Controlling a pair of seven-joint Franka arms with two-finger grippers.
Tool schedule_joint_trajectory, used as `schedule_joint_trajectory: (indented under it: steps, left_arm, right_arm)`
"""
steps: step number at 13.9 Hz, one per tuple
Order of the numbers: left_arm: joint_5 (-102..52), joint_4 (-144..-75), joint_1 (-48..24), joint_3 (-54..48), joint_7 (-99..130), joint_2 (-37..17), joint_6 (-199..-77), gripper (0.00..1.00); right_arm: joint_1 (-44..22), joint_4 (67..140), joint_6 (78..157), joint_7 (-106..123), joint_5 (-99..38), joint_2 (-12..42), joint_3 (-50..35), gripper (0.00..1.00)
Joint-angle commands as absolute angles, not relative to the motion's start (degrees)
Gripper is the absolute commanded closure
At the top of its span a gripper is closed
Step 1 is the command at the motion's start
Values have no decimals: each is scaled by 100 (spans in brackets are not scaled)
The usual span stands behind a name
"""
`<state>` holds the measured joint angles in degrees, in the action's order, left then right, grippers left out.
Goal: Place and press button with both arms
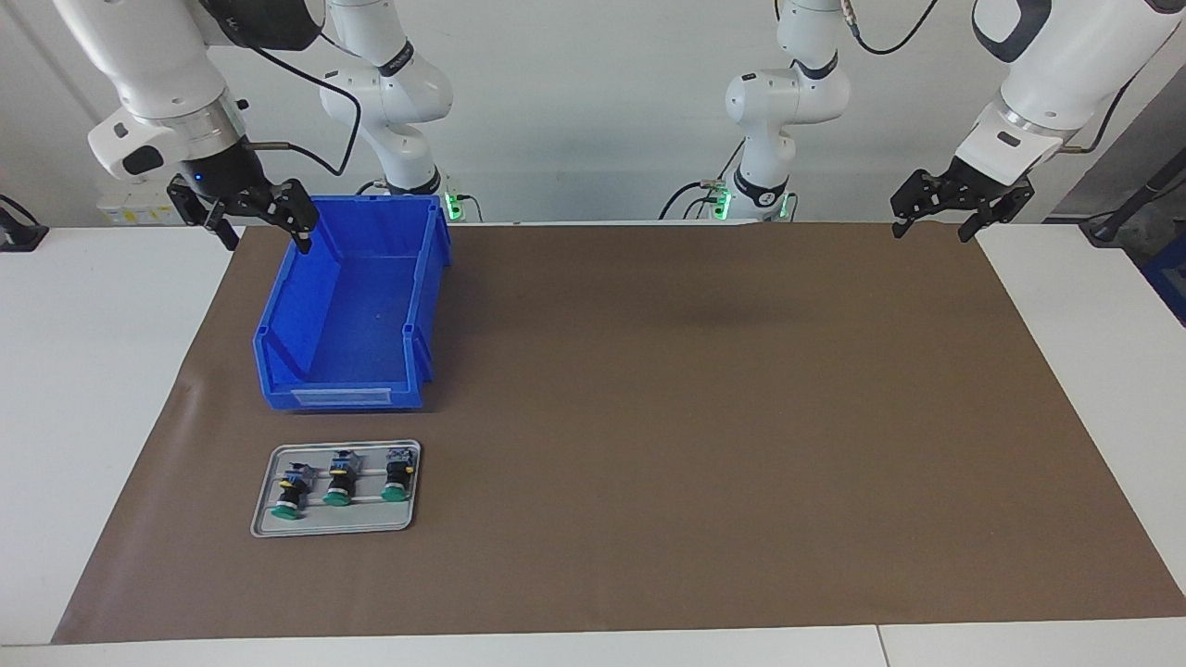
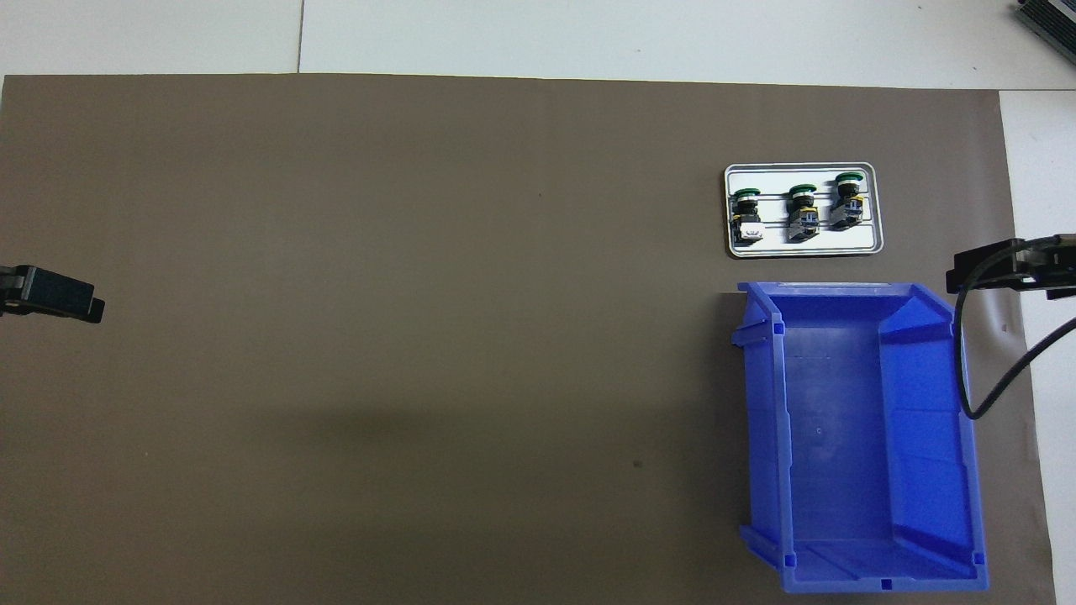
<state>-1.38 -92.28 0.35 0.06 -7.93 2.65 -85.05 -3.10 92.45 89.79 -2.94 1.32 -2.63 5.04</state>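
Note:
Three green-capped push-button switches lie side by side on a small grey tray [image 1: 334,530] [image 2: 807,250], toward the right arm's end of the table: one button [image 1: 292,491] [image 2: 846,202], a second [image 1: 339,482] [image 2: 801,214] and a third [image 1: 398,477] [image 2: 746,214]. Which one is the task's button I cannot tell. My right gripper [image 1: 264,227] [image 2: 967,273] hangs open and empty over the blue bin's corner nearest the tray. My left gripper [image 1: 934,222] [image 2: 84,307] hangs open and empty over the mat's edge at the left arm's end.
A blue open bin [image 1: 278,315] [image 2: 841,437] with nothing in it stands beside the tray, nearer to the robots. A brown mat [image 1: 695,417] [image 2: 420,294] covers most of the white table. A black cable [image 2: 975,395] dangles from the right arm over the bin's rim.

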Motion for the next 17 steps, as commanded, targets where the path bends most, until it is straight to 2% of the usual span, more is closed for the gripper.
schedule_joint_trajectory:
  steps: [1,11,14,17]
  left_arm:
    - [-88,-9396,35,9,-765,404,-8561,0]
    - [-88,-9404,35,9,-765,404,-8561,0]
    - [-88,-9396,35,9,-765,404,-8561,0]
    - [-88,-9396,35,9,-756,404,-8561,0]
  right_arm:
    - [-316,9413,9053,-369,167,-404,483,0]
    - [-299,9413,9237,-308,167,-343,475,0]
    - [-281,9404,9657,-308,158,-45,475,0]
    - [-272,9159,10254,-308,88,709,466,0]
